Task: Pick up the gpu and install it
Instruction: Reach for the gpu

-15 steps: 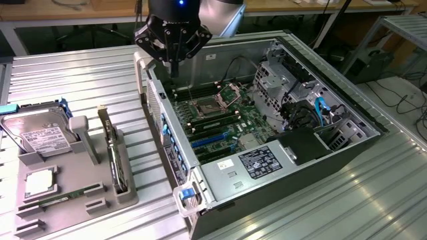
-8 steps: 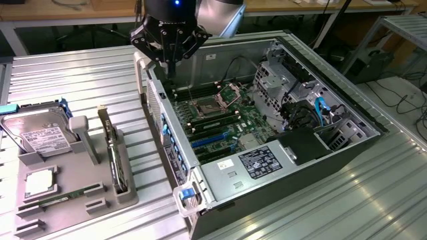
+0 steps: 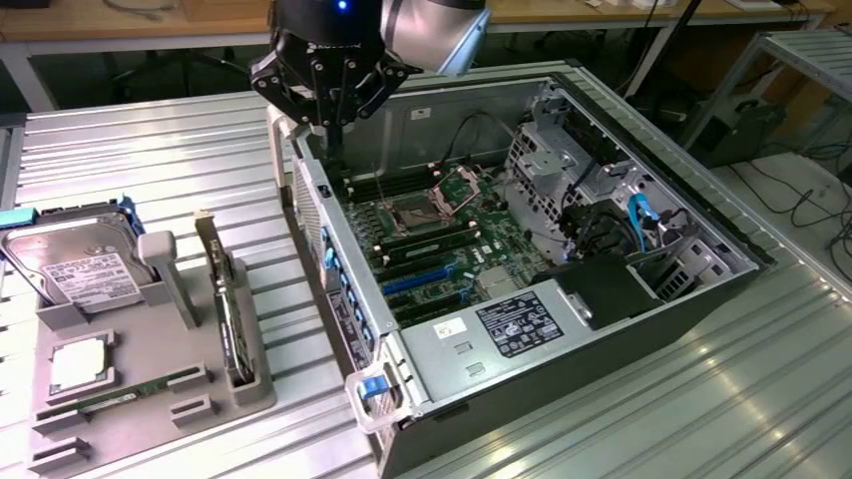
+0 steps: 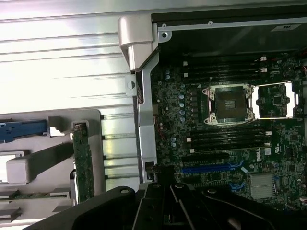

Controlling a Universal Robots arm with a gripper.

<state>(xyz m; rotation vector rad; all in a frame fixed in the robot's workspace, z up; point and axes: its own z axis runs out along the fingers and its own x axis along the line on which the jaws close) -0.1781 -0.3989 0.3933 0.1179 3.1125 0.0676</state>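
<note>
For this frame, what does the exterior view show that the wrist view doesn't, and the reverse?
Exterior view: the black power supply box, the blue cables, the silvery drive cage and the robot's silver-grey arm. Wrist view: the green board side of the thin black gpu card, from above. Shared: that card standing in the grey holder tray, the open metal-framed processor socket, the blue expansion slots, and the shut black gripper over the computer case's wall.

Arm [image 3: 433, 35] reaches down from above, wrist pointing straight down. Gripper [image 3: 333, 150] hangs vertical, jaws closed tight together, black linkages splayed above.
</note>
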